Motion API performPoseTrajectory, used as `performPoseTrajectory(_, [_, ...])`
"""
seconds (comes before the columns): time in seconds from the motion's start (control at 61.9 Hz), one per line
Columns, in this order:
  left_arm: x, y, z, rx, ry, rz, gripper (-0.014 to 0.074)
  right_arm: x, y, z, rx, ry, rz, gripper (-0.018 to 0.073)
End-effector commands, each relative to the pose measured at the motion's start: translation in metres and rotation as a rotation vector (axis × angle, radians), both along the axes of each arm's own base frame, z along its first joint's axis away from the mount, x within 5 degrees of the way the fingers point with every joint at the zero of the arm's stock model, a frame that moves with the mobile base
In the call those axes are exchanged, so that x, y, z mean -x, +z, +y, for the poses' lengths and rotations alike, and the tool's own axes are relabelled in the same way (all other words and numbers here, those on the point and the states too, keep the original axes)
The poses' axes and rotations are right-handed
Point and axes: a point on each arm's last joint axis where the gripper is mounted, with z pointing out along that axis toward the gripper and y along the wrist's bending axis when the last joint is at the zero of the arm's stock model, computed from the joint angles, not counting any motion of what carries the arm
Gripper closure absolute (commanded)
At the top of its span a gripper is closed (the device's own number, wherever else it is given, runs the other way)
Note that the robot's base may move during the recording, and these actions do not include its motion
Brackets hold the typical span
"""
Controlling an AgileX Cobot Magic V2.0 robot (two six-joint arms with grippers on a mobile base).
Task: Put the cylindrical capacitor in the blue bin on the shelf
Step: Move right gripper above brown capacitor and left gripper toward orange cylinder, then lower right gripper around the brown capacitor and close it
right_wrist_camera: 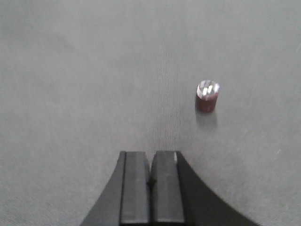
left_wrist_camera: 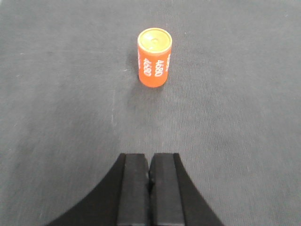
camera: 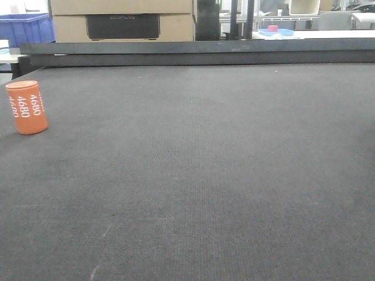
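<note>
The cylindrical capacitor (camera: 27, 108), orange with white "4680" along its side, stands upright at the left of the dark grey table top. In the left wrist view it (left_wrist_camera: 154, 57) stands straight ahead of my left gripper (left_wrist_camera: 149, 157), which is shut, empty, and well short of it. My right gripper (right_wrist_camera: 150, 155) is shut and empty over bare table top. A blue bin (camera: 26, 28) shows at the far back left beyond the table. The shelf with its steel rail shows in the background beyond the table.
A small dark red cylinder with a shiny top (right_wrist_camera: 207, 97) stands ahead and to the right of my right gripper. Cardboard boxes (camera: 123, 20) stand behind the table's raised black back edge (camera: 199, 52). A white table with a blue and pink item (camera: 274, 30) is at back right.
</note>
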Motion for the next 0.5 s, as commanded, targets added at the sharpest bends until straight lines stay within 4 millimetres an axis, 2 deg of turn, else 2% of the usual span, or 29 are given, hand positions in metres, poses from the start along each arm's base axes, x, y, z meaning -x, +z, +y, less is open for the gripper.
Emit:
performPoseTrajectory(0.0, [-0.022, 0.003, -0.004, 0.020, 0.003, 0.002, 0.0707, -0.031, -0.001, 0.003, 0.025, 0.012, 0.107, 0.0721])
performPoseTrajectory(0.113, [-0.045, -0.001, -0.008, 0.031, 0.005, 0.022, 0.0707, -0.070, -0.001, 0.007, 0.038, 0.017, 0.177, 0.0721])
performPoseTrajectory(0.21, [-0.062, -0.004, -0.010, 0.025, 0.005, 0.065, 0.0707, -0.095, 0.000, 0.009, 0.042, 0.023, 0.233, 0.0721])
performPoseTrajectory(0.404, [-0.098, -0.007, -0.015, 0.003, 0.004, 0.230, 0.0707, -0.120, 0.002, 0.010, 0.096, 0.048, 0.361, 0.0721])
performPoseTrajectory(0.484, [-0.115, -0.005, -0.017, 0.001, 0.004, 0.245, 0.0707, -0.133, 0.003, 0.007, 0.148, 0.048, 0.409, 0.0721])
